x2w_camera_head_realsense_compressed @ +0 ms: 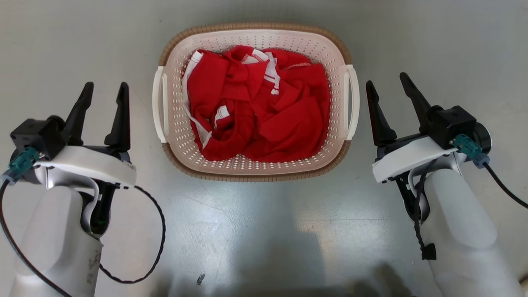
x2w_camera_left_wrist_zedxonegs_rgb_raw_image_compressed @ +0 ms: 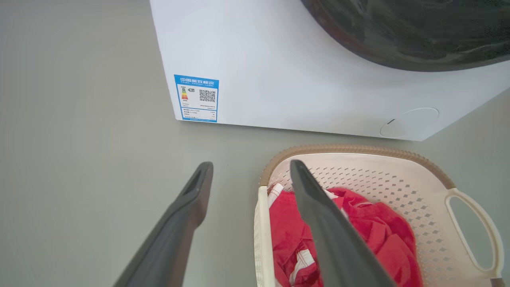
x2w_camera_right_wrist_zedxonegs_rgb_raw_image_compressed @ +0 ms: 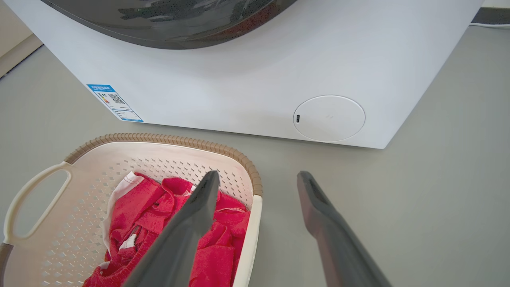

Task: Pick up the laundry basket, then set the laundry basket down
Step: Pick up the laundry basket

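The laundry basket (x2w_camera_head_realsense_compressed: 255, 177) is cream and perforated, with a brown woven-look rim, and stands on the grey floor holding a red garment (x2w_camera_head_realsense_compressed: 255, 111) with white trim. My left gripper (x2w_camera_head_realsense_compressed: 105, 86) is open beside the basket's left white handle (x2w_camera_head_realsense_compressed: 159, 107), apart from it. My right gripper (x2w_camera_head_realsense_compressed: 385, 79) is open beside the right handle (x2w_camera_head_realsense_compressed: 352, 103). In the left wrist view the near handle (x2w_camera_left_wrist_zedxonegs_rgb_raw_image_compressed: 261, 231) shows between the fingers of the left gripper (x2w_camera_left_wrist_zedxonegs_rgb_raw_image_compressed: 251, 163). In the right wrist view the near handle (x2w_camera_right_wrist_zedxonegs_rgb_raw_image_compressed: 249, 235) shows likewise between the fingers of the right gripper (x2w_camera_right_wrist_zedxonegs_rgb_raw_image_compressed: 258, 174). Both grippers hold nothing.
A white washing machine (x2w_camera_left_wrist_zedxonegs_rgb_raw_image_compressed: 299, 79) with a dark round door (x2w_camera_right_wrist_zedxonegs_rgb_raw_image_compressed: 167, 20) stands on the floor just beyond the basket. A black cable (x2w_camera_head_realsense_compressed: 159, 231) loops off my left forearm. Bare grey floor (x2w_camera_head_realsense_compressed: 264, 231) lies between my arms, in front of the basket.
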You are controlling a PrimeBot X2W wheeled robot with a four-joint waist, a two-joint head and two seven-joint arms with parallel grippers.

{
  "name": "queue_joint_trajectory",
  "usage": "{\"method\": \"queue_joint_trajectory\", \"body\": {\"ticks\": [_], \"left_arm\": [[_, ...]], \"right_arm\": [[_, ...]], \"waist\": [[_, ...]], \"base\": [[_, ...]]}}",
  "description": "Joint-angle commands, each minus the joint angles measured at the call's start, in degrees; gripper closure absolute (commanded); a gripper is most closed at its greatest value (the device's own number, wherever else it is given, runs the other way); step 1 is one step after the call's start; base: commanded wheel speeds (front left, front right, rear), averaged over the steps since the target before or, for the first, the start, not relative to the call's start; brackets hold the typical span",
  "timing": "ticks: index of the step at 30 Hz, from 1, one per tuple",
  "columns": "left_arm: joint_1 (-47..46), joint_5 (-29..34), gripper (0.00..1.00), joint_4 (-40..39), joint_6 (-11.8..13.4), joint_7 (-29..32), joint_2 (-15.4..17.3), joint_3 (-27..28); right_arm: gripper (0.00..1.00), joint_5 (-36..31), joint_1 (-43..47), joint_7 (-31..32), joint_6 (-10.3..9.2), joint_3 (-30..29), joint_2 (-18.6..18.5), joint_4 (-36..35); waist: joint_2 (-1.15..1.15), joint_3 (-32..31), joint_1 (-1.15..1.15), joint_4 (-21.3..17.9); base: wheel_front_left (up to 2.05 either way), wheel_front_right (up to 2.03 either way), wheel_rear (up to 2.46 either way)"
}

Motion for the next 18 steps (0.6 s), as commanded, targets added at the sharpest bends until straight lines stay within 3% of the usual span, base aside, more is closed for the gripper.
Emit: {"method": "queue_joint_trajectory", "body": {"ticks": [1,18], "left_arm": [[-0.65,-0.30,0.00,-1.24,-0.34,-0.35,2.39,1.29],[-3.40,-1.81,0.00,-3.25,-0.34,-0.35,4.93,-2.98]], "right_arm": [[0.00,0.58,0.46,-0.79,0.41,1.55,0.47,-0.80],[0.00,3.15,-2.39,-0.79,0.41,3.89,0.47,-0.48]], "waist": [[0.00,0.69,0.00,-0.11],[0.00,6.77,0.00,-1.24]], "base": [[0.00,0.00,0.00],[0.00,0.00,0.00]]}}
